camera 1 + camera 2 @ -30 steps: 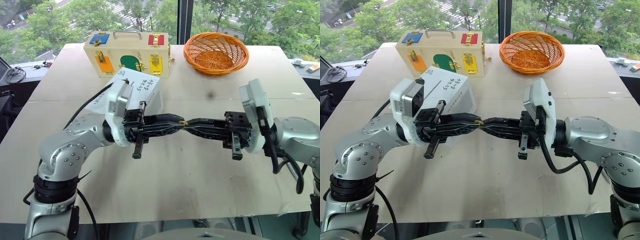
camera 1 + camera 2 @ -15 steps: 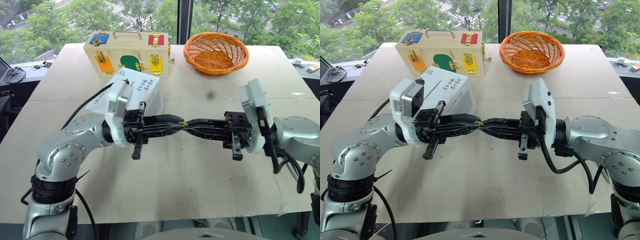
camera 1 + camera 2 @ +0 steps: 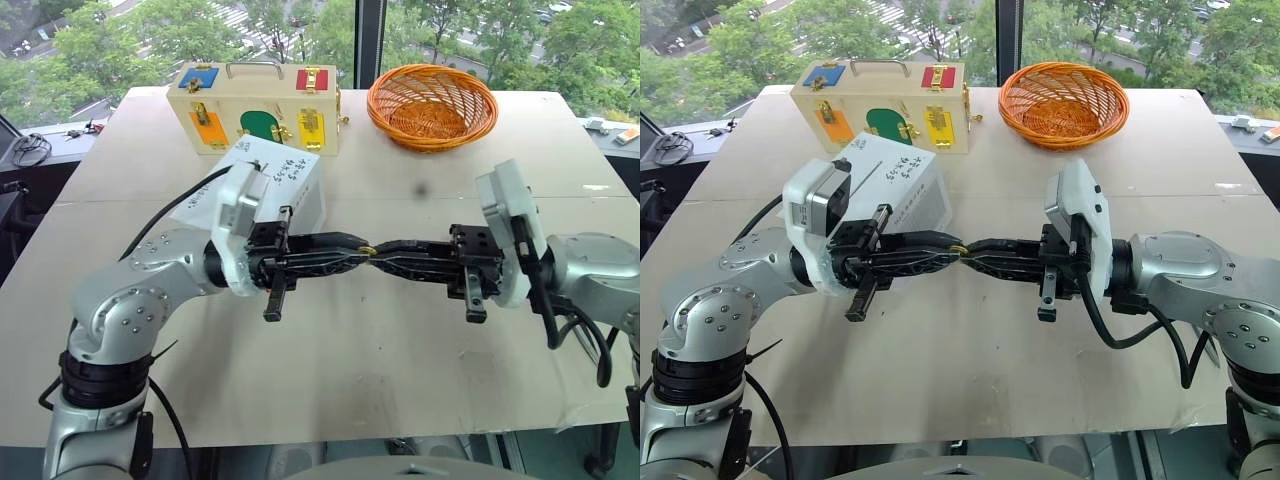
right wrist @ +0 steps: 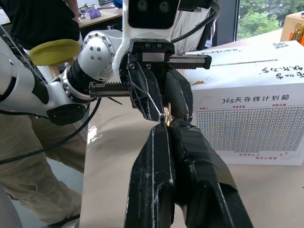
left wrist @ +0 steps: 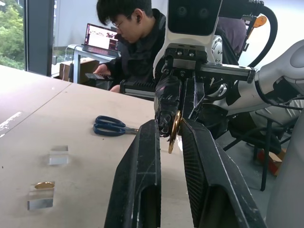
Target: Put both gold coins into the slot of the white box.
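Landmark: white box (image 3: 268,182), matte cardboard, cube-like, black handwriting on top, grey-lined grid on one side; the slot is seen as a thin dark line across the top in the right wrist view (image 4: 244,62). Just in front of the box, the left gripper (image 3: 362,251) and right gripper (image 3: 378,251) are held level, tip to tip, above the bare tan tabletop (image 3: 350,380). One gold coin (image 5: 175,129), a thin shiny disc, is seen edge-on between the ribbed black fingers (image 5: 142,180) of the left gripper, which are narrowly parted around it; the right gripper's fingers are pressed together, pinching the same coin. A second gold coin (image 5: 44,185) is laid on a clear plastic holder (image 5: 40,198); another clear holder (image 5: 59,155) and blue-handled scissors (image 5: 111,126) are seen nearby on the table. Behind the box: tan wooden case with coloured doors (image 3: 258,106), woven orange basket (image 3: 432,105). A seated person (image 5: 133,42) is seen at a laptop. Little has changed from the earlier frames: the left arm and gripper have shifted slightly; the right gripper and box are about where they were.
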Controlling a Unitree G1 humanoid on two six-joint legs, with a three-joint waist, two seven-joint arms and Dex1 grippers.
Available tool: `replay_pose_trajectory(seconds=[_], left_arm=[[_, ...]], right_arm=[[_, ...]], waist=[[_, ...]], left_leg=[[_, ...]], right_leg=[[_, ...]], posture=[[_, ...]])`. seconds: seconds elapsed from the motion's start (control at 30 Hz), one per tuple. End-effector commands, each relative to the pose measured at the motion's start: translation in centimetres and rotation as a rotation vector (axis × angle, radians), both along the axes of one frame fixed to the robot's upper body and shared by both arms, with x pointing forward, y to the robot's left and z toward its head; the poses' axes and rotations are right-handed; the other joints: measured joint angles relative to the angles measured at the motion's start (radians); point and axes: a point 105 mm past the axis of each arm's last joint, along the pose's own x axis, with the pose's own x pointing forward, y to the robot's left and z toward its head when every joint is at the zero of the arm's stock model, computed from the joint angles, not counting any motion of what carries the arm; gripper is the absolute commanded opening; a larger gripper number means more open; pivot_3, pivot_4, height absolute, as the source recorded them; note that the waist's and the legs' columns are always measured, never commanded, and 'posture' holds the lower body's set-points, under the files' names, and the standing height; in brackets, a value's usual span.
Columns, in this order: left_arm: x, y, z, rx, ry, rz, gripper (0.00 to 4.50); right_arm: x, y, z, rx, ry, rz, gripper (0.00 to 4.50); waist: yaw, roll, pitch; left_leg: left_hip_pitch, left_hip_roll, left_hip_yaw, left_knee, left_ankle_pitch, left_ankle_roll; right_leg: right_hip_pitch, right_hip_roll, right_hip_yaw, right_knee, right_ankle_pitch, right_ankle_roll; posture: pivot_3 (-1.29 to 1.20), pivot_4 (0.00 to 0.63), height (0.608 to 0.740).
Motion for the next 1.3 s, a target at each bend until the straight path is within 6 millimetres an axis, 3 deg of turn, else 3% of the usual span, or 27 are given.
replay_pose_trajectory(seconds=[0.03,0.6,1.03,1.3], left_arm=[[-0.8,-0.4,-0.2,0.023,-0.001,-0.035,0.72],[0.0,-0.2,-0.2,0.037,0.009,-0.008,0.72],[-0.7,-0.4,-1.0,0.064,0.004,-0.037,0.72],[-0.5,-0.4,-0.1,0.019,0.005,-0.028,0.72]], right_arm=[[-0.4,-0.1,1.4,0.041,-0.063,0.011,0.00],[-0.4,-0.5,1.2,0.032,-0.057,0.003,0.00],[-0.6,-0.3,1.3,0.040,-0.060,0.018,0.00],[-0.9,-0.2,1.0,0.032,-0.046,0.031,0.00]], waist=[[0.000,0.000,0.000],[0.000,0.000,0.000],[0.000,0.000,0.000],[0.001,0.000,0.000]], left_leg=[[0.000,0.000,0.000,0.000,0.000,0.000],[0.000,0.000,0.000,0.000,0.000,0.000],[0.000,0.000,0.000,0.000,0.000,0.000],[0.000,0.000,0.000,0.000,0.000,0.000]], right_leg=[[0.000,0.000,0.000,0.000,0.000,0.000],[0.000,0.000,0.000,0.000,0.000,0.000],[0.000,0.000,0.000,0.000,0.000,0.000],[0.000,0.000,0.000,0.000,0.000,0.000]], posture=[[0.00,0.150,0.740],[0.00,0.150,0.740],[0.00,0.150,0.740],[0.00,0.150,0.740]])
